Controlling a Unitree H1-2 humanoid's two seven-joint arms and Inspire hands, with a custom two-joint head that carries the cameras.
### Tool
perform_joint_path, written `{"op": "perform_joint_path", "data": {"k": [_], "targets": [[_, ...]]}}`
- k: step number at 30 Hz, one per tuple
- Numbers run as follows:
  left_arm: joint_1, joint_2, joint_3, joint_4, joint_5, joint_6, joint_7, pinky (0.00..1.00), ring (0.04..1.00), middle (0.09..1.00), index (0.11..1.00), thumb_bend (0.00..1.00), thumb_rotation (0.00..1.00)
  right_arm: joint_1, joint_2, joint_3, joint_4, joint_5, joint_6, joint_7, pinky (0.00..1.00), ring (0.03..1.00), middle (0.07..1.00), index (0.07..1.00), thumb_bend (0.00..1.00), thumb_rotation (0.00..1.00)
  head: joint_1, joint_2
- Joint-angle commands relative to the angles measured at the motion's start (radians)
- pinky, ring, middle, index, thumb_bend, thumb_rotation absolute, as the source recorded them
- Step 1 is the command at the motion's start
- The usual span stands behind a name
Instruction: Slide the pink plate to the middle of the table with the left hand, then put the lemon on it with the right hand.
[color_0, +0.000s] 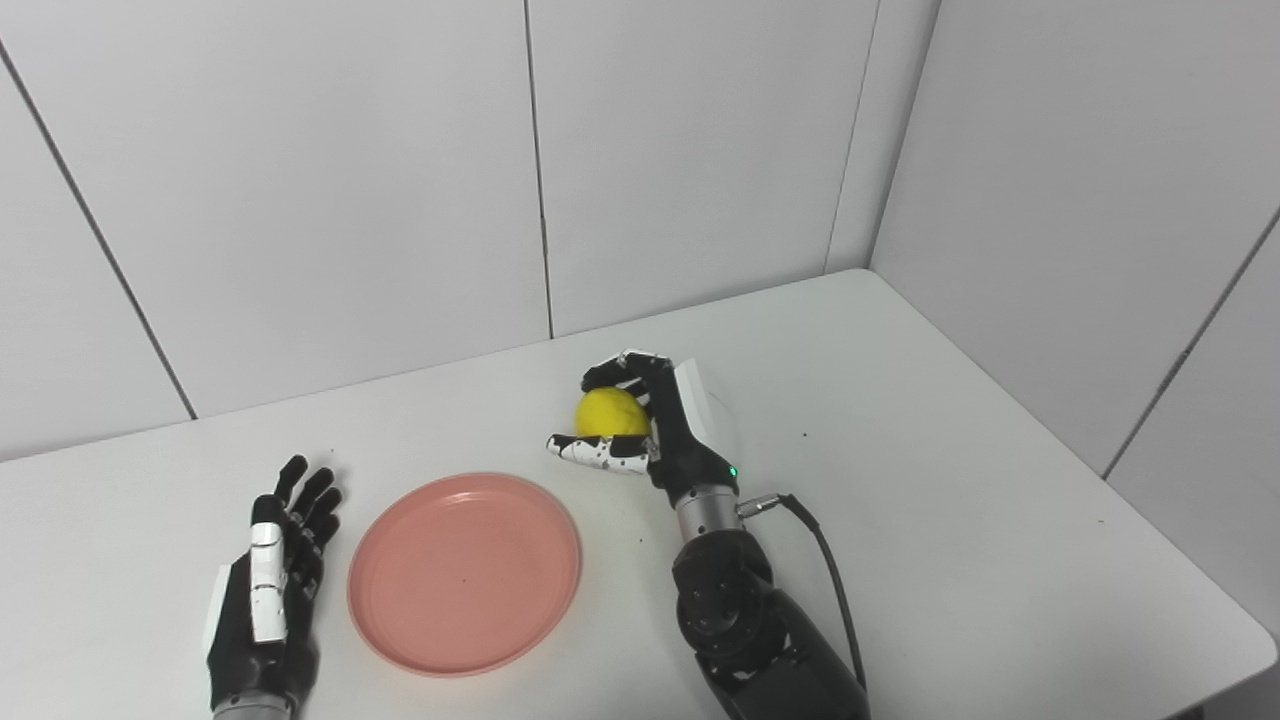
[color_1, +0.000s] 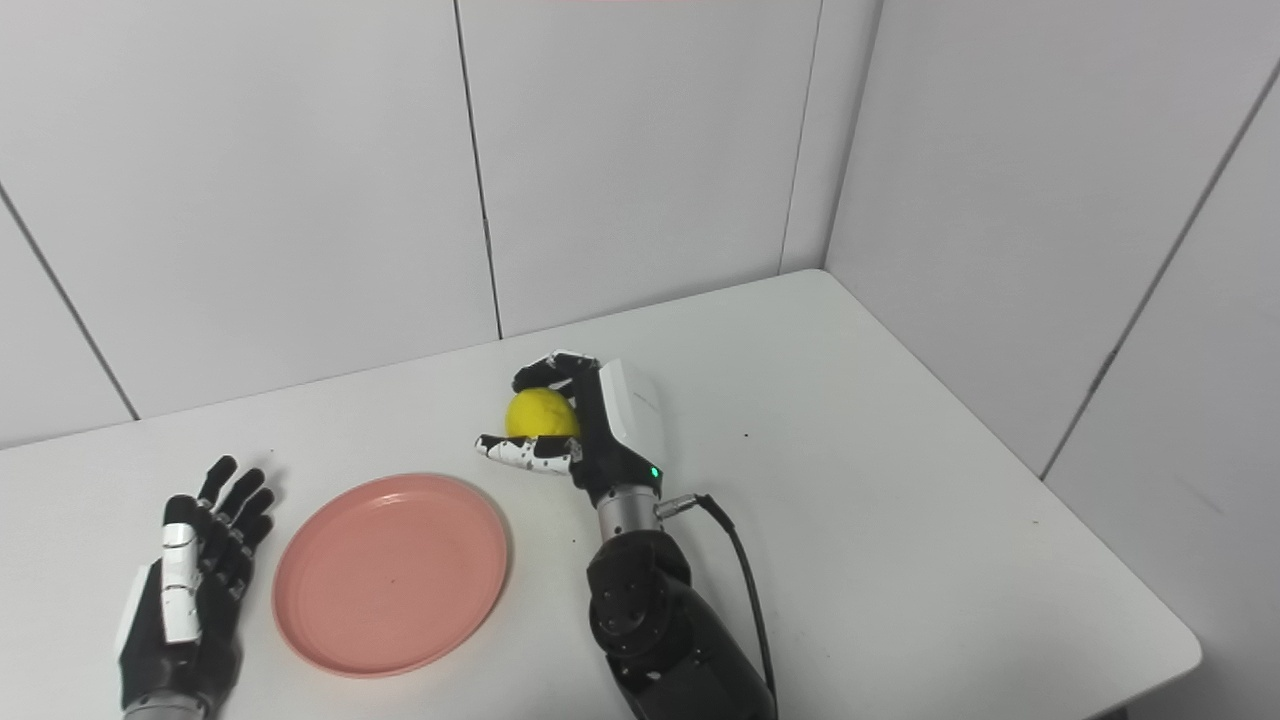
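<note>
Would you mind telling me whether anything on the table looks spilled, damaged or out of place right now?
Nothing stands out. The pink plate lies flat and empty on the white table, with no spill or crack visible. The right hand is closed on the lemon, beyond the plate. The left hand is open beside the plate.

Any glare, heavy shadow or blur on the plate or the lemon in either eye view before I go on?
Left eye view: even, soft light; the pink plate is sharp with only a faint sheen; the lemon in the right hand is crisp and partly covered by the fingers. Right eye view: the same, with faint shadows on the table; the left hand is sharp.
</note>
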Motion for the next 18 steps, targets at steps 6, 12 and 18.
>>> {"op": "perform_joint_path", "data": {"k": [6, 12, 18], "targets": [[0.016, -0.032, -0.013, 0.038, 0.038, -0.056, 0.032, 0.93, 0.909, 0.9, 0.908, 0.63, 1.0, -0.051, 0.025, 0.035, -0.032, -0.026, -0.043, 0.037, 0.31, 0.436, 0.516, 0.379, 0.49, 0.0, 0.054, 0.01], [0.015, -0.042, -0.013, 0.043, 0.051, -0.072, 0.051, 0.91, 0.892, 0.883, 0.892, 0.62, 1.0, -0.054, 0.031, 0.059, -0.035, -0.036, -0.064, 0.058, 0.32, 0.433, 0.51, 0.37, 0.49, 0.0, 0.114, 0.036], [0.019, -0.048, -0.018, 0.032, 0.075, -0.074, 0.071, 0.89, 0.88, 0.875, 0.883, 0.65, 1.0, -0.052, 0.034, 0.082, -0.037, -0.036, -0.086, 0.077, 0.33, 0.429, 0.51, 0.37, 0.49, 0.0, 0.178, 0.055]]}}
